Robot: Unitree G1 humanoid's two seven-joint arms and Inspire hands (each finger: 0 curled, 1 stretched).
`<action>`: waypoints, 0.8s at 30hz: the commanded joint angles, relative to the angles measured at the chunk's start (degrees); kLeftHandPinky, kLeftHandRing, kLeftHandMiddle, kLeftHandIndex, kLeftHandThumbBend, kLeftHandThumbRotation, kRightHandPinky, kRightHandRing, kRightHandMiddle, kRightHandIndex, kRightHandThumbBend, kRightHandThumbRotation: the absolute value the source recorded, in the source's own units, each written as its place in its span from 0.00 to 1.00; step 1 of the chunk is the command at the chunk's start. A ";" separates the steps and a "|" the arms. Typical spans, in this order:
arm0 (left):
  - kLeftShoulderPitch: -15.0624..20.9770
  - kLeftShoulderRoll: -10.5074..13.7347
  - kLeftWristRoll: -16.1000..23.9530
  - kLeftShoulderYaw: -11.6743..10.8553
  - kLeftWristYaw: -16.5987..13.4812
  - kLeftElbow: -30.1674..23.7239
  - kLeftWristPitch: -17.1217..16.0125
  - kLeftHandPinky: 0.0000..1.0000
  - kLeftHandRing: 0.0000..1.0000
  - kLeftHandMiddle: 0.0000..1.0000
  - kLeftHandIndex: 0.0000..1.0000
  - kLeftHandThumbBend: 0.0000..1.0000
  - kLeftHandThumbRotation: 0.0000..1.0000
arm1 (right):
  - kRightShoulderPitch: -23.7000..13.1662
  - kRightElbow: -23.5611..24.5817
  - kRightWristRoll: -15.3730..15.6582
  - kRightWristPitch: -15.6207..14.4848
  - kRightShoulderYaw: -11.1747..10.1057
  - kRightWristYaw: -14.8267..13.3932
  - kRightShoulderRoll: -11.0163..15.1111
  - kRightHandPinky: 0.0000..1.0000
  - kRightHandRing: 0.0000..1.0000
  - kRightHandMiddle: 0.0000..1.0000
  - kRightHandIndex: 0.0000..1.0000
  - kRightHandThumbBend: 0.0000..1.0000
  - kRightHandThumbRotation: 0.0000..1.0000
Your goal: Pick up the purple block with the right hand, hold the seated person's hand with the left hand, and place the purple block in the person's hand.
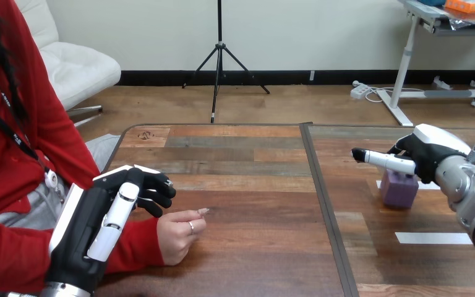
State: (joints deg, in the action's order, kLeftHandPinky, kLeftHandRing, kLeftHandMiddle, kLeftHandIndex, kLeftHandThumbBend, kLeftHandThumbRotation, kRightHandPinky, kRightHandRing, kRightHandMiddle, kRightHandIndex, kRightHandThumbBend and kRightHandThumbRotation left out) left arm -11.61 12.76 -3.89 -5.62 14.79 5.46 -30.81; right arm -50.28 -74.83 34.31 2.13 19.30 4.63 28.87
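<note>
The purple block (399, 190) stands on the table's right half, on a strip of white tape. My right hand (430, 153) hangs just over its top, open, with one finger (388, 161) stretched out to the left above the block; I see nothing closed round the block. The person's hand (178, 234) rests on the table at the lower left as a loose fist, knuckles up. My left hand (108, 213) hovers over the person's red sleeve, just left of that hand. It is open, and its loosely bent fingertips (158, 192) sit above the wrist and hold nothing.
A dark seam (321, 204) runs front to back between the two table halves. A second strip of white tape (432, 238) lies on the right half, nearer me than the block. The person sits at the table's left side.
</note>
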 commanded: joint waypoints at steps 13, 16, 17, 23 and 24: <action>3.98 0.67 -0.88 -0.27 0.76 0.32 -1.88 0.45 0.52 0.54 0.51 0.39 0.97 | -1.93 0.22 -0.09 1.16 0.87 -0.64 0.40 0.60 0.73 0.76 0.74 0.84 1.00; 4.00 0.61 -0.77 -0.32 0.73 0.35 -1.83 0.45 0.52 0.54 0.51 0.38 0.97 | -2.02 0.35 -0.15 1.62 0.80 -1.03 0.47 0.62 0.74 0.77 0.74 0.83 1.00; 4.00 0.59 -0.69 -0.34 0.70 0.35 -1.81 0.45 0.52 0.54 0.51 0.37 0.97 | -2.03 0.37 -0.15 1.72 0.79 -1.12 0.48 0.62 0.74 0.77 0.74 0.82 1.00; 4.14 0.50 -0.95 -0.32 0.94 0.73 -1.95 0.45 0.52 0.54 0.51 0.37 0.96 | -2.30 0.46 -0.53 2.19 0.40 -1.40 0.49 0.63 0.74 0.77 0.75 0.83 1.00; 4.13 0.45 -1.04 -0.31 0.96 0.70 -1.80 0.45 0.52 0.54 0.51 0.37 0.96 | -2.30 0.50 -0.55 2.50 0.36 -1.65 0.52 0.63 0.74 0.77 0.75 0.83 1.00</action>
State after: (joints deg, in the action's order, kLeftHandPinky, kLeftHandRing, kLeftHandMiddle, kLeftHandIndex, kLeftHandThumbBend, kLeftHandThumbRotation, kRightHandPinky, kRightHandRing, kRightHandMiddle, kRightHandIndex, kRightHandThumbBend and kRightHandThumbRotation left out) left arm -10.91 12.76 -4.12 -5.60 15.60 6.00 -31.57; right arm -50.33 -74.77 34.22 3.37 19.60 4.21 29.25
